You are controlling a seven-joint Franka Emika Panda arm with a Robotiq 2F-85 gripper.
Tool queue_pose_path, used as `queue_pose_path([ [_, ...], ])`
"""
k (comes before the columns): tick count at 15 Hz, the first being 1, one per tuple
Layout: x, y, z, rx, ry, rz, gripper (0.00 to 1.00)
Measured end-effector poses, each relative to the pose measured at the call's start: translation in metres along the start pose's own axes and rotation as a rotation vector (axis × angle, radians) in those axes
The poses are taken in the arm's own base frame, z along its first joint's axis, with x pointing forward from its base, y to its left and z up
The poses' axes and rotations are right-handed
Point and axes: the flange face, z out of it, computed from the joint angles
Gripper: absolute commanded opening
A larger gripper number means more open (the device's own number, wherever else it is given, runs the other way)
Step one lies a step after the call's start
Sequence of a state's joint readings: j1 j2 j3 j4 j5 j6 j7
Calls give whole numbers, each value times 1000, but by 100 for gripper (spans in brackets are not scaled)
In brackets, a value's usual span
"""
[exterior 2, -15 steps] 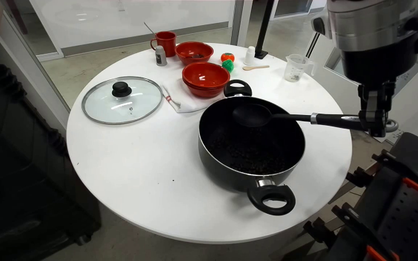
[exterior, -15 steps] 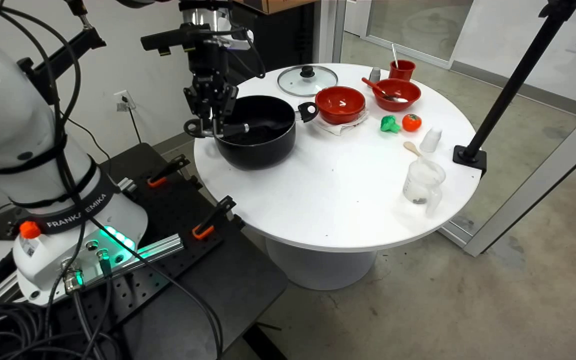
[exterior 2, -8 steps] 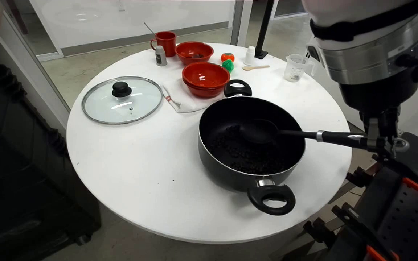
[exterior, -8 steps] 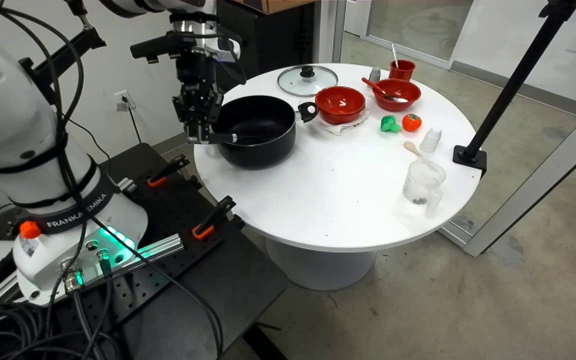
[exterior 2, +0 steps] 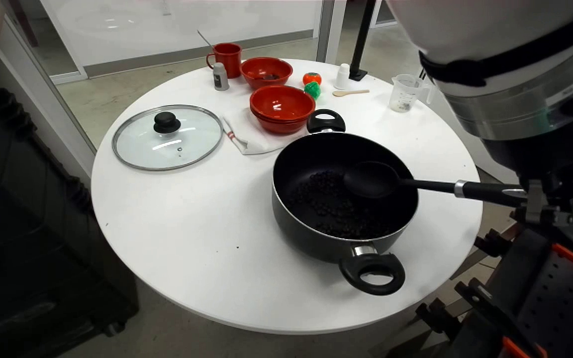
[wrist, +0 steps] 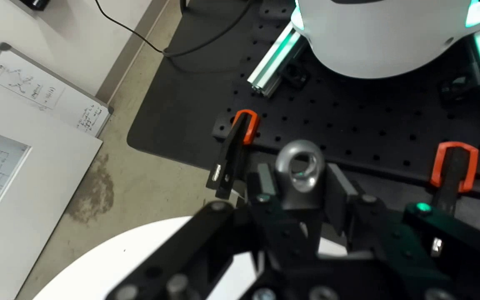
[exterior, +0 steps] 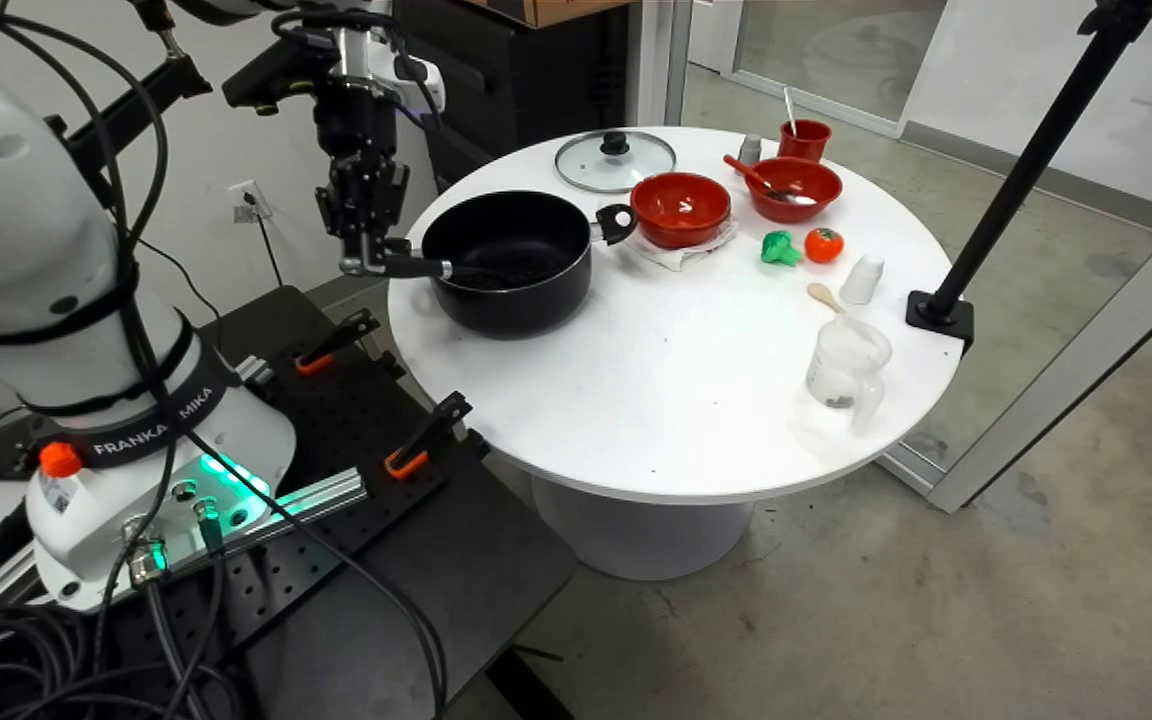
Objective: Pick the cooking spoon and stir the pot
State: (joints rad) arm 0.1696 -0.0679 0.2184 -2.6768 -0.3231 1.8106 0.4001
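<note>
The black cooking spoon point(exterior 2: 488, 193) reaches over the rim of the black pot point(exterior 2: 296, 223), its oval head inside the pot, near the rim on the robot's side. Small dark pieces point(exterior 2: 334, 211) cover part of the pot's floor. In both exterior views my gripper point(exterior: 363, 262) is beyond the pot's rim, shut on the far end of the spoon's handle. The wrist view shows the handle's silver ring end point(wrist: 285, 162) between the two fingers point(wrist: 340, 183); the spoon's head is out of sight there. Whether the head touches the pot's floor, I cannot tell.
Stacked red bowls point(exterior 2: 281, 125) on a white cloth point(exterior 2: 261, 144) stand close by the pot's far handle. A glass lid point(exterior 2: 167, 149) lies on the white table point(exterior 2: 192, 258). Farther off are a red mug point(exterior 2: 228, 59) and a measuring cup point(exterior 2: 403, 94). Orange-tipped clamps point(wrist: 246, 125) line the robot's base.
My gripper has drawn back toward the robot's base with the spoon. The spoon's head has slid across the pot toward the rim on that side, uncovering more dark pieces.
</note>
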Motion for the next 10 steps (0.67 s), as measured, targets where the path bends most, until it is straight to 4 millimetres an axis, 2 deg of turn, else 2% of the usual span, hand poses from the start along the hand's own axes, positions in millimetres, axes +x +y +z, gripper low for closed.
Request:
queue_pose_path([
  [4, -6, -3, 0, -37, -65, -8, 8],
  [10, 2, -6, -6, -51, -122, -20, 8],
])
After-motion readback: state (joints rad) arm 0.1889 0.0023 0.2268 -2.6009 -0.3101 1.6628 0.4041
